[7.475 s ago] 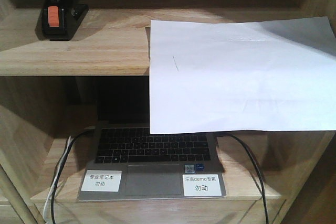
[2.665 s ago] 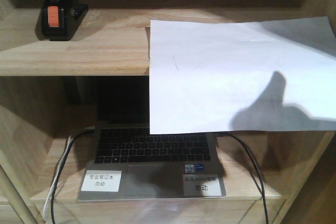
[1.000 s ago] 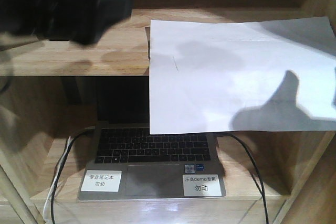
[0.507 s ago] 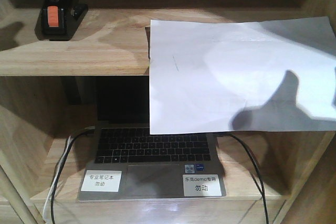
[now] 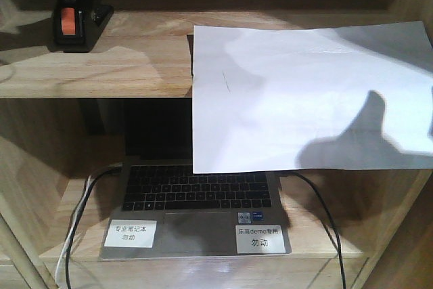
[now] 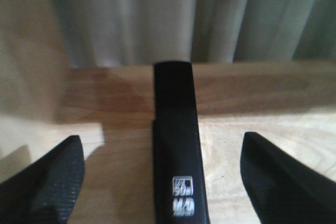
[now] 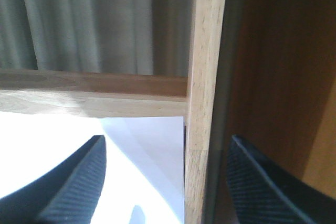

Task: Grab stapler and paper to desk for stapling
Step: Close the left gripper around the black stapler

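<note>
Paper (image 5: 304,93) overhangs shelf (image 5: 101,72) edge (stapler (image 5: 74,21) apart).

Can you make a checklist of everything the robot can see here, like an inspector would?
Surface: wooden shelf, shadows across it.
Job's things: stapler at the shelf's back left, not gripped; paper on the shelf's right, drooping over the front edge.
Clutter: open laptop on the level below, screen partly hidden by the paper, two white labels on it.
Grippers: left gripper open, fingers either side of the stapler, apart from it; right gripper open, astride the shelf's side post, above the paper.
Cables: black cables at both laptop sides, white cable on the left.
Surroundings: grey curtain behind.
</note>
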Controlling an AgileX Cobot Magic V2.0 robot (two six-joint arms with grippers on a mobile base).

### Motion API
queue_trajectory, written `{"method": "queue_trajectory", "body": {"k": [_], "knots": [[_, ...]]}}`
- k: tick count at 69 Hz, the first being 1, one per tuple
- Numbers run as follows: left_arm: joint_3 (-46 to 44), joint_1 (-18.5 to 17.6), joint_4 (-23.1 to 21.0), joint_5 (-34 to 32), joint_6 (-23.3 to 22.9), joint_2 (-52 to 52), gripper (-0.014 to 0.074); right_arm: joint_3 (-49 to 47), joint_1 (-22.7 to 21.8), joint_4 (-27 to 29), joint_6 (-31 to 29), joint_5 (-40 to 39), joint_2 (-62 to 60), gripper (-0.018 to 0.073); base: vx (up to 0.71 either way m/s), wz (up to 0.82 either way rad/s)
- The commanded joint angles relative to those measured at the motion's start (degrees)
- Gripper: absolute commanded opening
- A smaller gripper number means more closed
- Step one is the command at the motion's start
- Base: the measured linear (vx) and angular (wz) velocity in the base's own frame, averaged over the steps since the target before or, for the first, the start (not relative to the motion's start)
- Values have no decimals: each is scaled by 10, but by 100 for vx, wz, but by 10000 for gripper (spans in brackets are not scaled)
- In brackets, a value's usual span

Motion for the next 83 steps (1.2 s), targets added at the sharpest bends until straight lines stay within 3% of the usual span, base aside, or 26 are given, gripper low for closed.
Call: {"method": "queue_trajectory", "body": {"k": [1,20,40,66,75,83], "knots": [[-15,5,-17,-51,17,-9,575,-15,-3,-3,-1,-39,3,463,0,0],[-15,6,-32,-74,21,14,575,-15,-3,-3,-1,-39,3,463,0,0],[-15,35,-64,-72,21,40,575,-15,-3,-2,-1,-39,3,463,0,0],[-15,39,-65,-64,21,52,574,-15,-3,-2,-1,-39,3,463,0,0],[-15,39,-65,-59,21,52,533,-15,-3,-2,-1,-39,3,463,0,0],[-15,39,-63,-56,21,52,436,-15,-3,-2,-1,-39,3,463,0,0]]}}
